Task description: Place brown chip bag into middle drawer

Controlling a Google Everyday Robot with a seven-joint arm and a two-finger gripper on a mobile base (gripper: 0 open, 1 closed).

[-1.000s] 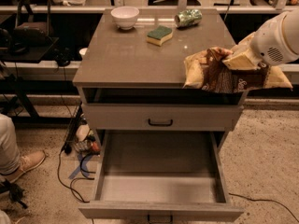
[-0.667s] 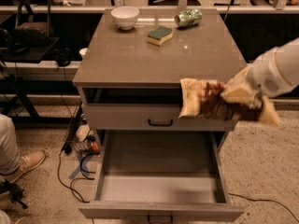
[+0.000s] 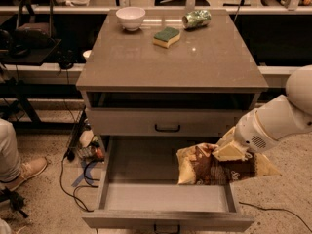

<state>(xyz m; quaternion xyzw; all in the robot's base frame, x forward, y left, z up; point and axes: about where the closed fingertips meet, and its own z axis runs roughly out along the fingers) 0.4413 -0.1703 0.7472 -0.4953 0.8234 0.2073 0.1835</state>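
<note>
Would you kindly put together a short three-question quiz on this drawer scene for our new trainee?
1. True or false: the middle drawer stands open.
2. Where is the hand?
A. resting on the floor beside the cabinet
B. above the right part of the open drawer, gripping the brown chip bag
C. on the upper drawer's handle
3. Fill in: besides the white bowl and the sponge, the tabletop holds a green ____ lying on its side.

Key: 1 true; 2 B; 3 can.
</note>
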